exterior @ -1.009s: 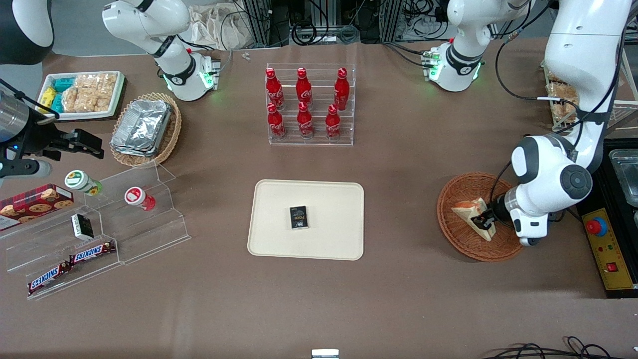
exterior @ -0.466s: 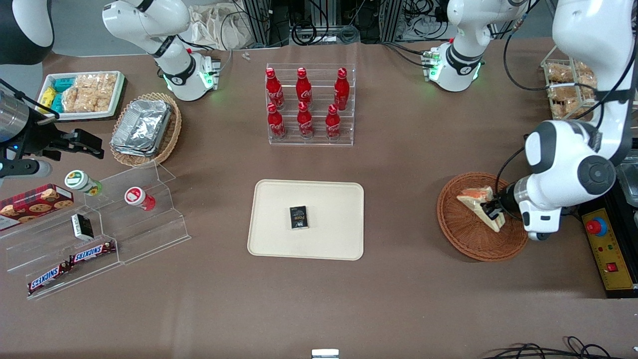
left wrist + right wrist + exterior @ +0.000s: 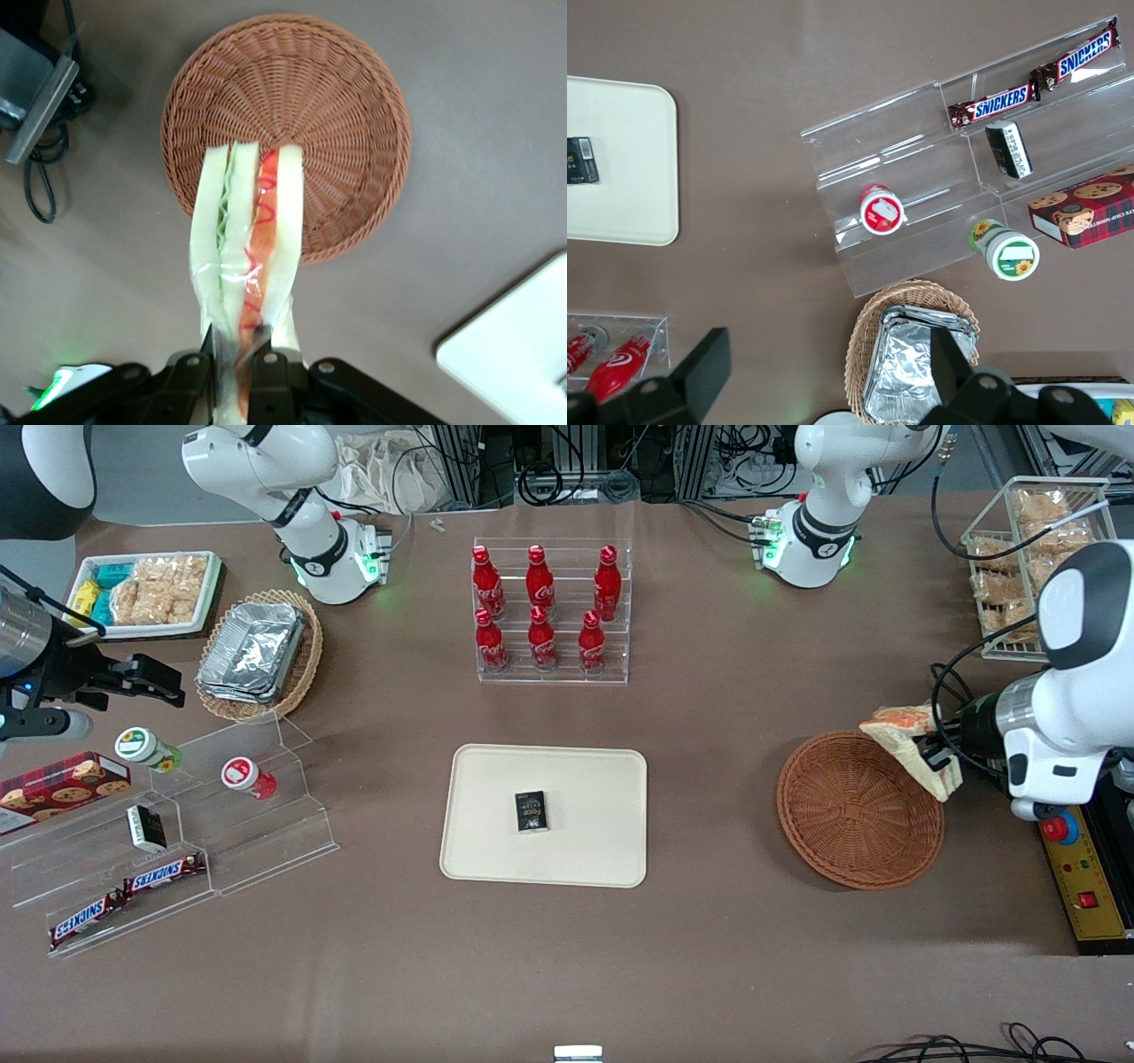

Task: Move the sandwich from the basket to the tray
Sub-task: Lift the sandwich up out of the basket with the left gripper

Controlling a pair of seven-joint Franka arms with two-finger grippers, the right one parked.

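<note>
The sandwich (image 3: 911,742), a plastic-wrapped wedge of white bread with orange-red and green filling, hangs in the air above the rim of the round reddish-brown basket (image 3: 855,815), on the working arm's side. My gripper (image 3: 935,760) is shut on its narrow end. In the left wrist view the sandwich (image 3: 248,248) sticks out from between the fingers (image 3: 266,372) over the basket (image 3: 345,115), which holds nothing. The cream tray (image 3: 585,779) lies flat at mid-table, well toward the parked arm from the basket, with a small black box (image 3: 531,811) on it. A corner of the tray (image 3: 518,350) shows in the wrist view.
An acrylic rack of red cola bottles (image 3: 549,611) stands farther from the camera than the tray. A wire basket of bagged snacks (image 3: 1019,558) and a control box with a red button (image 3: 1076,868) sit at the working arm's end. Stepped acrylic shelves (image 3: 177,841) lie toward the parked arm's end.
My gripper has lifted the sandwich out of the basket and carried it up and toward the working arm's end; the basket now holds nothing.
</note>
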